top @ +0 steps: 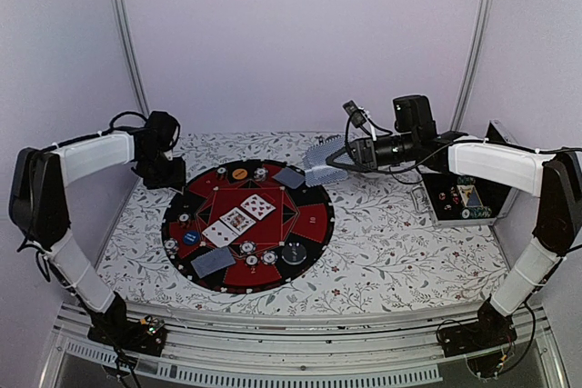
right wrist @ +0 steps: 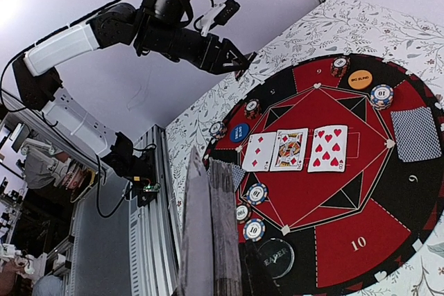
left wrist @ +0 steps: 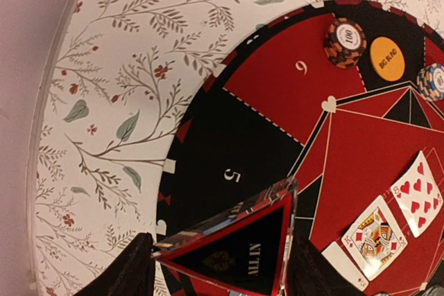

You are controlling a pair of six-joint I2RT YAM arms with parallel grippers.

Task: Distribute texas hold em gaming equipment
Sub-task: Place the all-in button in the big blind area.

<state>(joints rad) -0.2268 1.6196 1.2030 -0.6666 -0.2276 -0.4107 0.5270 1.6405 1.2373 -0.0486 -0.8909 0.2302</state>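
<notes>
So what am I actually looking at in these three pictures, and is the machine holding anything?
You are looking at two robot arms bolted to a table. The wide picture looks down from above and behind them. The other two come from a camera on each wrist. On the patterned tablecloth lies a round poker mat with three face-up cards, face-down cards and small chips. The left arm grips a triangular ALL IN marker in its jaws. The right arm has its jaws shut on a deck of cards.
</notes>
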